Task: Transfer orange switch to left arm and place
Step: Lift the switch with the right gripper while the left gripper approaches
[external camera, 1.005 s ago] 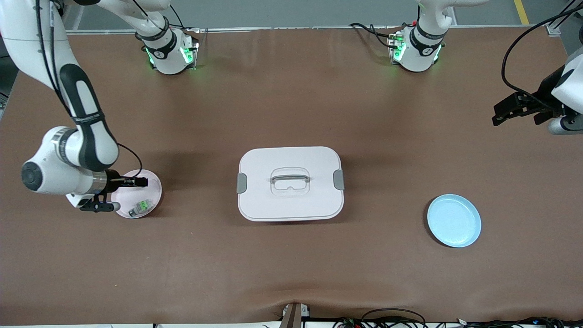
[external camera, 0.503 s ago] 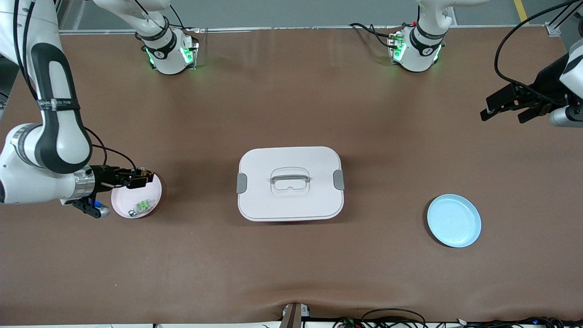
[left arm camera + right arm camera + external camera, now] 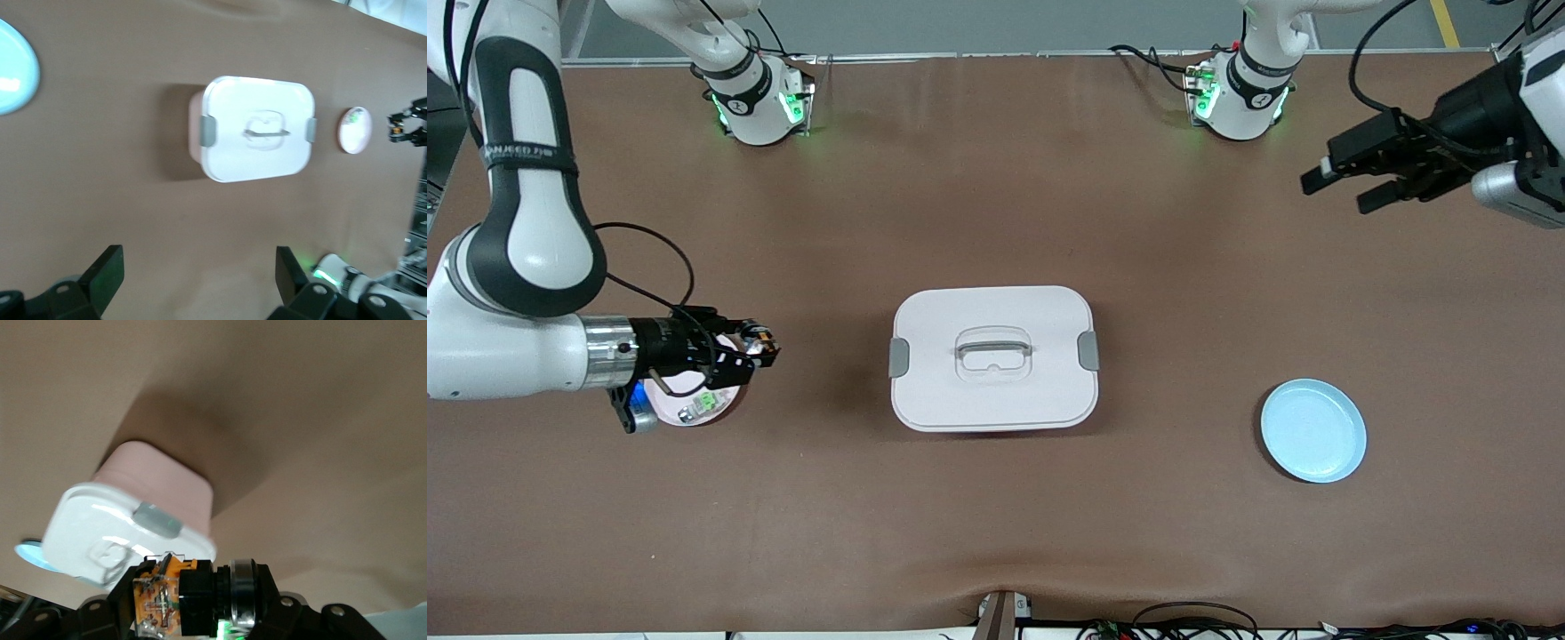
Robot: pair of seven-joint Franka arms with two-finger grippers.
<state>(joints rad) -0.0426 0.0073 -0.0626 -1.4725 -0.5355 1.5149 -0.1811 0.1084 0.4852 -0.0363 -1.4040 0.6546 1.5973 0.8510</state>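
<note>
The first part of the task appears done: the tiny black, blocky orange switch with its silver round end (image 3: 761, 342) is held off the brown surface (image 3: 996, 533), clamped between the closed fingers of the right gripper (image 3: 758, 348). In the right wrist view the orange switch (image 3: 175, 597) is seen gripped end to end. The right gripper is held over the edge of the small round pink plate (image 3: 725, 400) at the right arm's end of the surface, on the side toward the large white rounded-rectangular plastic box with grey side latches (image 3: 993, 357). A small green-and-silver component (image 3: 701, 406) is left lying in the pink plate.

The left gripper (image 3: 1343, 178) is held with its fingers wide apart and empty, up in the air over the bare surface toward the left arm's end, well apart from the box.

What is left is judged to be most of the job: the switch has yet to be carried past the box without contact, handed to the left gripper, and then set down, probably in the empty round light-blue plate (image 3: 1313, 430), which lies nearer to the front camera than the box, toward the left arm's end. No handover is begun yet; the two grippers are well apart, with the box between them.
</note>
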